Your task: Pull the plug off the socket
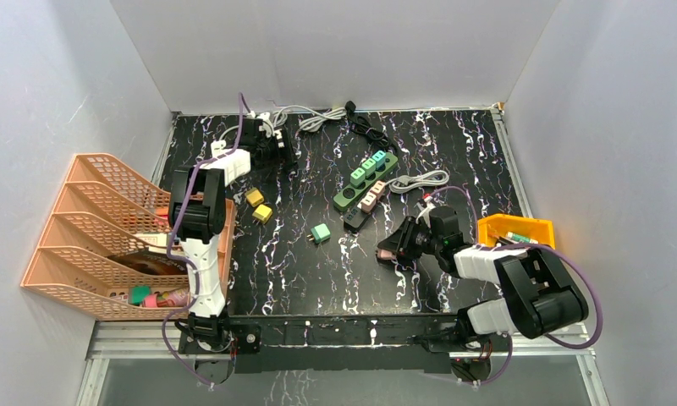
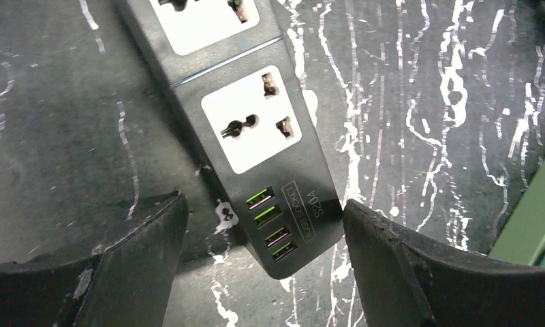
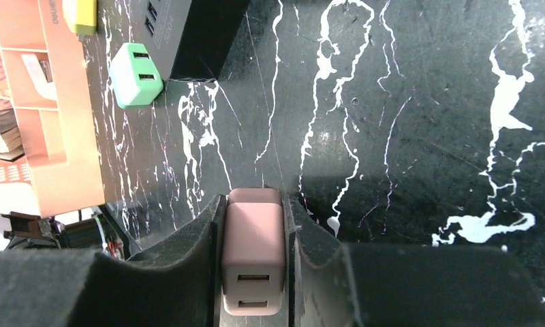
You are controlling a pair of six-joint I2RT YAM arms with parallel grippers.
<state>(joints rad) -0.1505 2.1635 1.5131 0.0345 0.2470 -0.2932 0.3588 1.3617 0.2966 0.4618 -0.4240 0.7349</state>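
R gripper (image 3: 255, 206) is pinched onto the pink USB charger plug (image 3: 253, 245). Both fingers (image 3: 188, 262) press flat on its long sides, so the grip is square across the body, prob so it won't twist under a straight pull. The plug's two USB ports face the wrist cam and the prong end points away toward the table (image 3: 419, 122); prongs hidden. No socket shows around the plug in the wrist view, only bare marble-print top in front, so it looks already free of its strip (my read). Can't tell if the nose touches the table or hangs just above it.

The plug sits deep between the R jaws and centred, low over the near-right part of the table. It's well apart from the black strip end (image 3: 201, 34) and the mint-green USB charger (image 3: 135, 73) just beside that end. The green power strip (image 1: 365, 179), w/ several coloured plugs in it, is farther back.

L gripper (image 2: 264, 208) is spread wide and holds nothing. It hovers at the far-left over a black power strip (image 2: 317, 184), one finger either side of the USB-port end, white socket face (image 2: 251, 119) w/ nothing plugged in. Likely there to pin the strip down, not to pull
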